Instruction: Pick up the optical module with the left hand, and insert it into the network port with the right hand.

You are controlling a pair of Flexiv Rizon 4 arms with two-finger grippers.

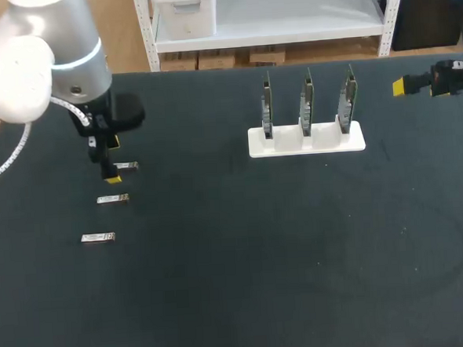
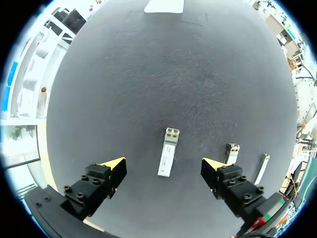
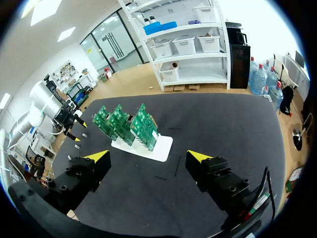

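Observation:
Three small silver optical modules lie in a row on the black table's left side: the far one [image 1: 126,166], the middle one [image 1: 113,199] and the near one [image 1: 98,237]. My left gripper [image 1: 112,160] hangs open just above the far module [image 2: 168,152], which lies on the mat between the yellow fingertips [image 2: 113,164], untouched. The other two modules [image 2: 231,152] [image 2: 261,168] lie beside its finger. Three upright green circuit boards [image 1: 306,104] stand in a white holder [image 1: 306,140]. My right gripper [image 1: 403,86] [image 3: 148,157] is open and empty, off to the holder's [image 3: 161,148] right.
The black mat [image 1: 260,258] covers the whole table. My left arm's grey elbow [image 1: 44,59] rises over the back left corner. The boards [image 3: 126,121] stand ahead of the right gripper, with my left arm [image 3: 52,106] beyond them.

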